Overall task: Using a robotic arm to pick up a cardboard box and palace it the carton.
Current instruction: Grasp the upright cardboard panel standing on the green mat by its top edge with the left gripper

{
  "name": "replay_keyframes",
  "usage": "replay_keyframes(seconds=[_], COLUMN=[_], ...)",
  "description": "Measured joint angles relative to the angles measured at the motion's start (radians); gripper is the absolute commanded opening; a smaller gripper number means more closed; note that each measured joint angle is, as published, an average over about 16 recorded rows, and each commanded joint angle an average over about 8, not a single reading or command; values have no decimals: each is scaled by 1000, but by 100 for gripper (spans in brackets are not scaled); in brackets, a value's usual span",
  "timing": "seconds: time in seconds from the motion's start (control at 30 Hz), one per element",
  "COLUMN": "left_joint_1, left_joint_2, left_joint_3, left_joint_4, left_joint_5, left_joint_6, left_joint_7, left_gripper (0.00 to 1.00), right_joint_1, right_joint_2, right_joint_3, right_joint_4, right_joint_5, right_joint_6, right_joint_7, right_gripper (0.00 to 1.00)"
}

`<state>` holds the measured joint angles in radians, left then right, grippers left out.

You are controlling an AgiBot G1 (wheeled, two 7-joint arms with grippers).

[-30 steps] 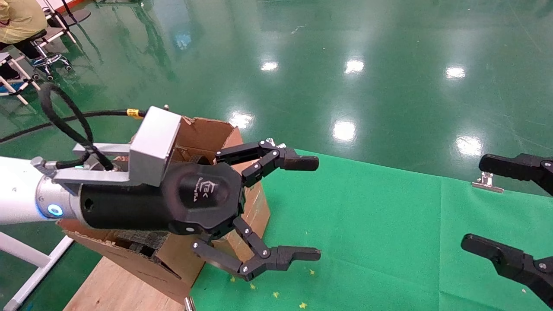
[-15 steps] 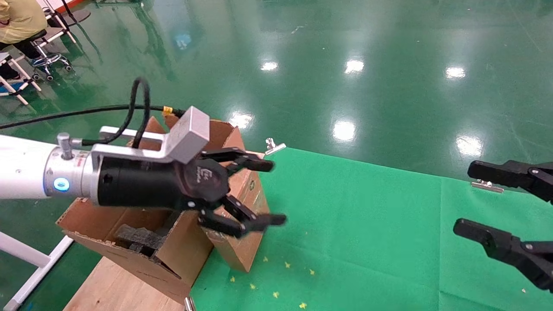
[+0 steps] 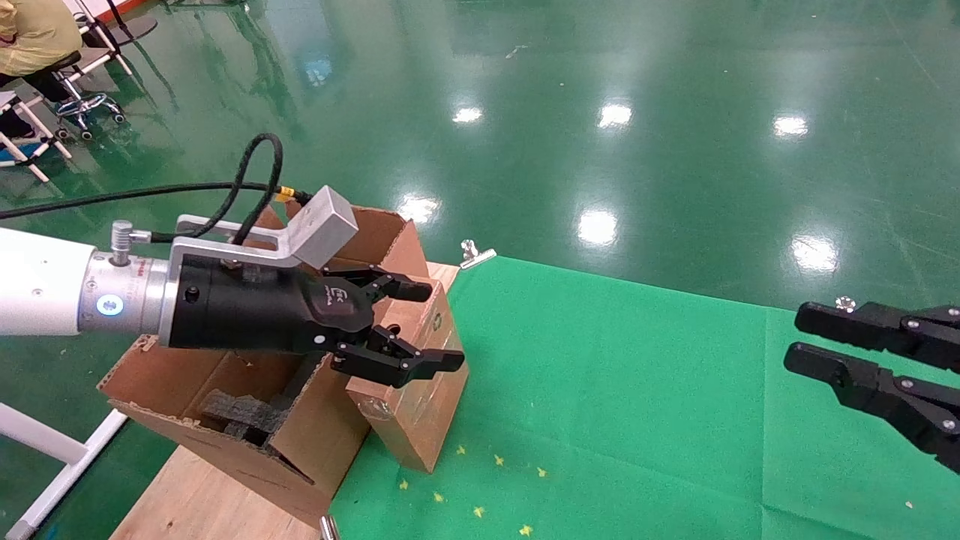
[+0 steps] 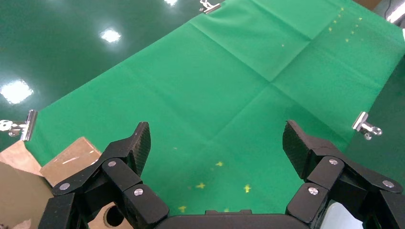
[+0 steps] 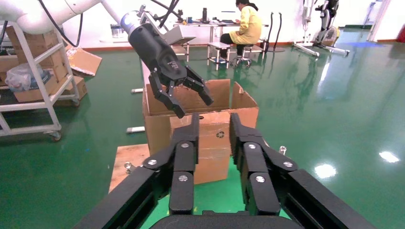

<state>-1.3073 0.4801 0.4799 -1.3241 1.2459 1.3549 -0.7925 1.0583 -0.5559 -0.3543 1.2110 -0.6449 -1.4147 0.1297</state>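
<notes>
The left gripper [image 3: 420,324] hangs with its jaws spread and nothing between them, just above the top of the box [image 3: 409,382]. One black finger [image 3: 401,287] reaches over the box's far top edge, the other [image 3: 420,364] over its near top edge; whether either finger touches the cardboard cannot be told. Behind the fingers come the black body, the grey module [image 3: 324,223] and the white arm [image 3: 37,289], which stretches in from the left over the carton [image 3: 247,442].

The box stands on the green cloth [image 3: 637,390], hard against the carton's side (its narrow face with the round hole shows in the right wrist view [image 5: 212,150]). The carton sits on a wooden board [image 3: 195,502] with black foam [image 3: 232,416] inside.

The right gripper [image 3: 795,341] waits well apart at the right edge of the cloth, fingers drawn near each other with a narrow gap, holding nothing.
</notes>
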Motion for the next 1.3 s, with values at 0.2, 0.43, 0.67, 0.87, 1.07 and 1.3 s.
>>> replay_keyframes(seconds=[0.2,0.43,0.67,0.87,1.07,1.3], left_joint_1=[-66,-182,-265,-295,-307,-316], left_joint_2=[26,84,151,197,226,244], left_joint_3=[38,111,179,222,254,279], left_joint_4=[15,30,45,62,74,79], left_joint_5=[103,283,421,485,520,542], left_joint_6=[11,56,122,163,188,200], left_joint_7=[-137,-385,-561,-615,-632,-638], left_gripper=[100,100,100,100,100,34], right_joint_1=[0,0,0,0,0,0], right_joint_2=[0,0,0,0,0,0], right_joint_3=[0,0,0,0,0,0], right_joint_4=[0,0,0,0,0,0], right_joint_5=[0,0,0,0,0,0], right_joint_6=[0,0,0,0,0,0], right_joint_7=[0,0,0,0,0,0], right_gripper=[0,0,0,14,89,100])
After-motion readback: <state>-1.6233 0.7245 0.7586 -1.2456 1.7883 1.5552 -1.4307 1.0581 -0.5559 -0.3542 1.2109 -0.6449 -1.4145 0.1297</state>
